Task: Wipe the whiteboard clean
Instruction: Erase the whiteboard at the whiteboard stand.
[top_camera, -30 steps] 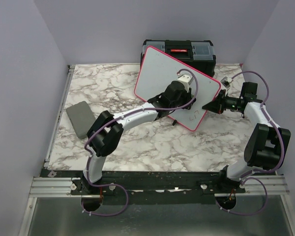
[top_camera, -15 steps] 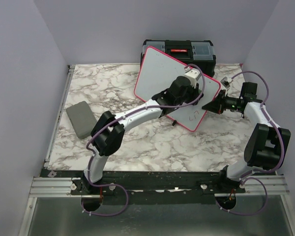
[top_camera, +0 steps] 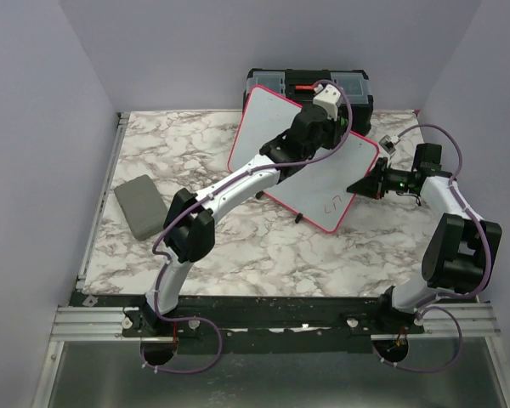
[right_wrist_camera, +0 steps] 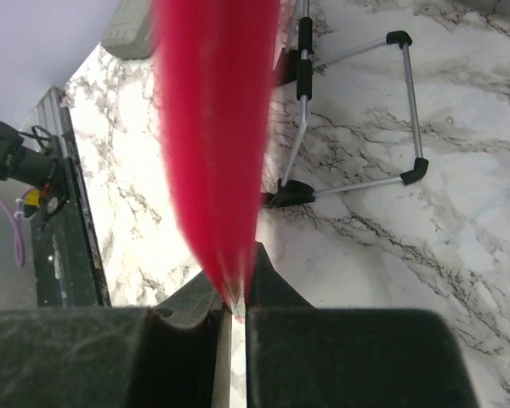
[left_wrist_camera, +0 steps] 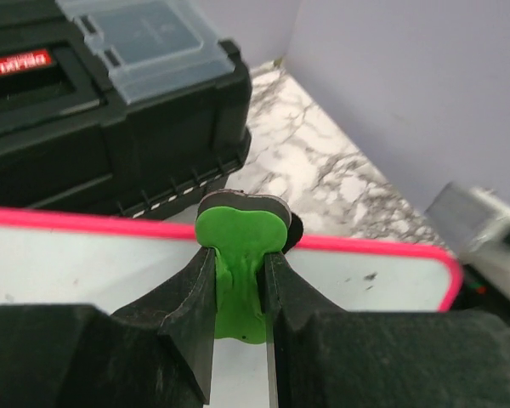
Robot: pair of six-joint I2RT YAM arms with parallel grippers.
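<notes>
The whiteboard [top_camera: 276,144], white with a pink-red rim, stands tilted on its wire stand in front of the toolbox. A small red mark [top_camera: 330,204] shows near its lower right corner. My left gripper [top_camera: 330,129] is shut on a green eraser [left_wrist_camera: 238,234] and presses it onto the board [left_wrist_camera: 68,263] close to the far rim. My right gripper [top_camera: 363,184] is shut on the board's right edge. In the right wrist view the red rim [right_wrist_camera: 217,127] runs blurred into that gripper [right_wrist_camera: 235,293].
A black toolbox [top_camera: 310,89] stands just behind the board, close to the eraser [left_wrist_camera: 110,93]. A grey flat pad [top_camera: 138,206] lies at the left. The board's wire stand with black feet [right_wrist_camera: 357,110] rests on the marble table [top_camera: 238,246].
My left gripper has swept the eraser up the board from its middle to the far edge. The board has shifted slightly to the left. The right gripper has kept its hold.
</notes>
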